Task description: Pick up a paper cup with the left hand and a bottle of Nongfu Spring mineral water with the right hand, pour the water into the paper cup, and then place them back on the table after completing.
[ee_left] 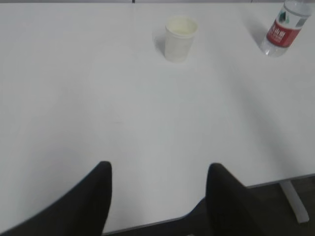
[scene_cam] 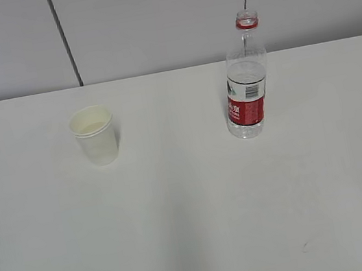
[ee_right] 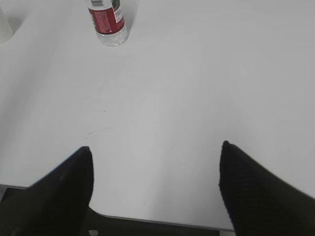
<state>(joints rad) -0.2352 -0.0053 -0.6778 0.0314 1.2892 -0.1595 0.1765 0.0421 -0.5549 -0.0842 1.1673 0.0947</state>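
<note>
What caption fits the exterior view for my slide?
Paper cup and uncapped water bottle stand apart on a white table.

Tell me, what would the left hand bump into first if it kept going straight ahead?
Probably the paper cup. The left hand is open near the table edge, and only bare tabletop lies between. The cup sits slightly right of centre, so it might just miss.

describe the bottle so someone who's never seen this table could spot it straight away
On the wide white table, look toward the far edge by the grey wall, on the right side. The bottle stands upright there, well apart from the paper cup to its left. It is the only clear plastic thing, with a red label around its lower half, a red ring at the neck and no cap.
</note>
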